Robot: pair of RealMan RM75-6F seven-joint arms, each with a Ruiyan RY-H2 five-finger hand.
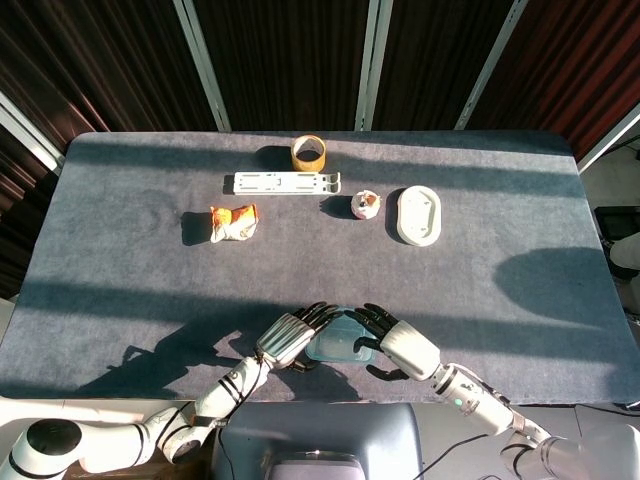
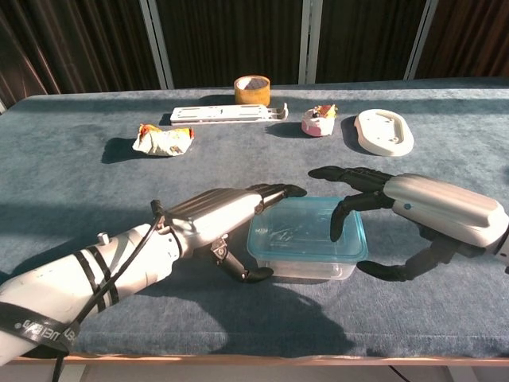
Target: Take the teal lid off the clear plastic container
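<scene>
Clear plastic container (image 2: 306, 243) at near table (image 2: 95, 183) edge, teal lid (image 2: 310, 229) still seated; left hand (image 2: 215, 213) and right hand (image 2: 429, 208) flanking, fingers spread, nothing gripped; lift-off judged outstanding

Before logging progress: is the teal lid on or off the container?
On. The teal lid sits flat atop the clear plastic container; neither hand has lifted it.

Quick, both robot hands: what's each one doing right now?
Left robot hand: open, fingers spread beside the container, holding nothing.
Right robot hand: open, fingers arched over the lid, no grip yet.
</scene>
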